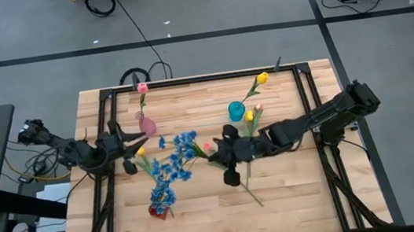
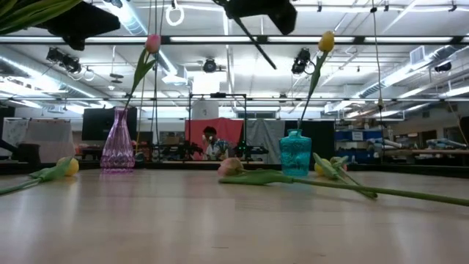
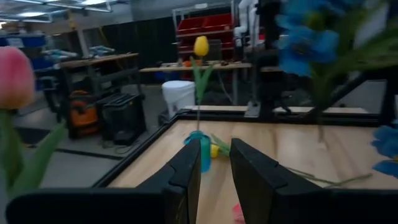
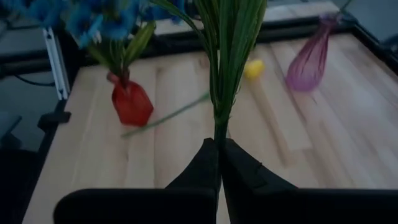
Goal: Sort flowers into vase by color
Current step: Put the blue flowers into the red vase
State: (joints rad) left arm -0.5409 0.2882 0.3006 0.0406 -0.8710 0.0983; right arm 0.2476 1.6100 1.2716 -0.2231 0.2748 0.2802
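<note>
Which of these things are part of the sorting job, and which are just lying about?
Part of the job:
- pink vase, pink tulip in it
- teal vase, yellow tulip in it
- red vase, blue sprays in it
- blue spray, held by right tool
- loose tulips on table

Lying about:
- cables
- red bins

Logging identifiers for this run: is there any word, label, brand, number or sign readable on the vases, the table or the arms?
None can be read.
Pink vase, teal vase, red vase: no label visible.
Table: bare wood, no markings.
Shelves and bins in the room behind: any text is too small and blurred.
</note>
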